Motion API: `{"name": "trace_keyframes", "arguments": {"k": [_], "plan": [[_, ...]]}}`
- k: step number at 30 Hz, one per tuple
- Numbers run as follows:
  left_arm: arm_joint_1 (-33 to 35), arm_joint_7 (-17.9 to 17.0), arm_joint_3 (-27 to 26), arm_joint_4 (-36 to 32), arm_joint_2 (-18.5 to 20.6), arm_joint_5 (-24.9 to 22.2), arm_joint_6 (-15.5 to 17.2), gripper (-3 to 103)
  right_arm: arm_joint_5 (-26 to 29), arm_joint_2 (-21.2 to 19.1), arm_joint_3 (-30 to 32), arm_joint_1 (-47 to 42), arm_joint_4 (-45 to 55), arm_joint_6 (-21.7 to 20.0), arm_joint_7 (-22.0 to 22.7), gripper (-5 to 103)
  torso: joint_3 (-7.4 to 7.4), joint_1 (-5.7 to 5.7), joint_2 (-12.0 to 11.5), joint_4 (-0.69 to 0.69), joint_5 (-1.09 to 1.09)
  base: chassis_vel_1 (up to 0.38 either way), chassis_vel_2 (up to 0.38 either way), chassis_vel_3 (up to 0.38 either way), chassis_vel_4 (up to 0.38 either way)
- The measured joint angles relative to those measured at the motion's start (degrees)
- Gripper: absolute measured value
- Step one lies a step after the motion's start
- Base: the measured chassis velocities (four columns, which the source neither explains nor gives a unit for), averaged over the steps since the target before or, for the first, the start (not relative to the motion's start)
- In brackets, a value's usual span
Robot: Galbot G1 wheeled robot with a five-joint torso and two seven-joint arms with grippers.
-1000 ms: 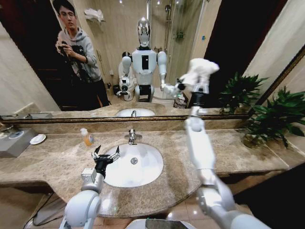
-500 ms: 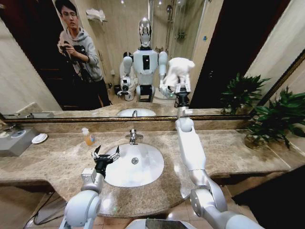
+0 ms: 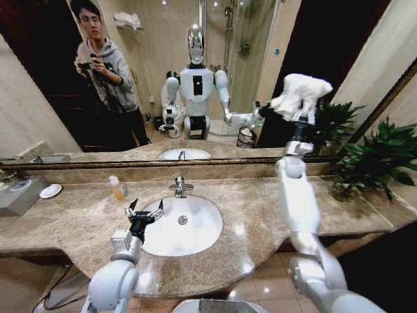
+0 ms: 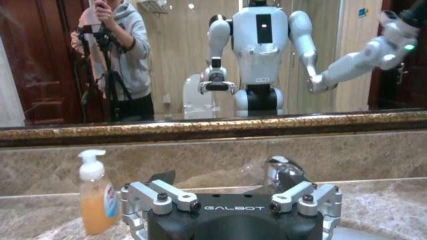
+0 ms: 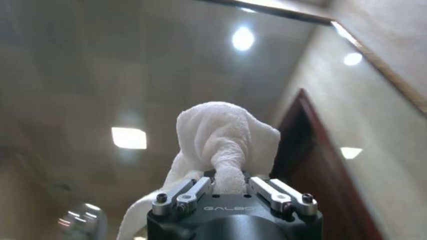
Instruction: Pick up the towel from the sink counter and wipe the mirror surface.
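Head view has our right gripper [image 3: 298, 112] raised high at about one o'clock, pressing the towel [image 3: 301, 92] against the mirror [image 3: 150, 72], well above the counter [image 3: 78, 222]. In the right wrist view the jaws are clamped on a bunched fold of the towel [image 5: 223, 145], with the rest of the cloth mushrooming out beyond the fingertips toward the glass.

We judge the towel to be light, soft and limp: it has no stiffness of its own, so it only wipes where we push it. Its pile should drag a little on the glass instead of sliding freely. The pinch on a gathered fold near the middle looks like the right hold, since it leaves a loose pad in front of the fingers and keeps metal off the mirror. A grip on a mere corner would let it flop or slip out.

It looks white, fluffy and rumpled, a small terry cloth with thick looped texture and a tail hanging down beside the gripper.

Our left gripper [image 3: 143, 212] hovers at about seven o'clock over the left rim of the basin [image 3: 189, 228], jaws spread and empty, with the soap bottle [image 4: 95, 200] just beside it.
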Motion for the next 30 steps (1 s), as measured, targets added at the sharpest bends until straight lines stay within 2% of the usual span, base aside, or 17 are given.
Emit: {"name": "trace_keyframes", "arguments": {"k": [3, 6, 11, 18, 24, 30], "plan": [[0.0, 0.0, 0.0, 0.0, 0.0, 0.0, 0.0, 100, -1.0, 0.8, -0.7, -1.1, 3.1, -1.2, -0.4, 14, -0.01, -0.01, 0.0, 0.00, -0.04, 0.000, 0.000, 0.000, 0.000], [0.0, 0.0, 0.0, 0.0, 0.0, 0.0, 0.0, 100, -1.8, 1.1, -1.7, -2.1, 7.7, -2.7, -0.6, 14, -0.01, -0.01, 0.0, -0.08, -0.02, 0.000, 0.000, 0.000, 0.000], [0.0, 0.0, 0.0, 0.0, 0.0, 0.0, 0.0, 100, -1.9, 0.7, -2.3, -2.1, 10.3, -3.7, -0.6, 14, 0.00, -0.01, 0.0, -0.09, -0.02, 0.000, 0.000, 0.000, 0.000], [0.0, 0.0, 0.0, 0.0, 0.0, 0.0, 0.0, 100, -2.1, 0.5, -2.8, -1.0, 10.4, -4.0, -0.6, 14, -0.01, -0.01, 0.0, -0.08, -0.02, 0.073, 0.054, -0.057, -0.069], [0.0, 0.0, 0.0, 0.0, 0.0, 0.0, 0.0, 100, -2.6, 1.2, -3.4, -0.4, 9.1, -4.1, -0.7, 14, 0.00, 0.01, 0.0, -0.04, -0.04, 0.191, 0.199, -0.185, -0.192], [0.0, 0.0, 0.0, 0.0, 0.0, 0.0, 0.0, 100, -3.2, 2.0, -4.1, 0.1, 8.9, -4.0, -0.8, 14, 0.00, -0.01, 0.0, -0.07, -0.02, 0.247, 0.224, -0.247, -0.239]]}}
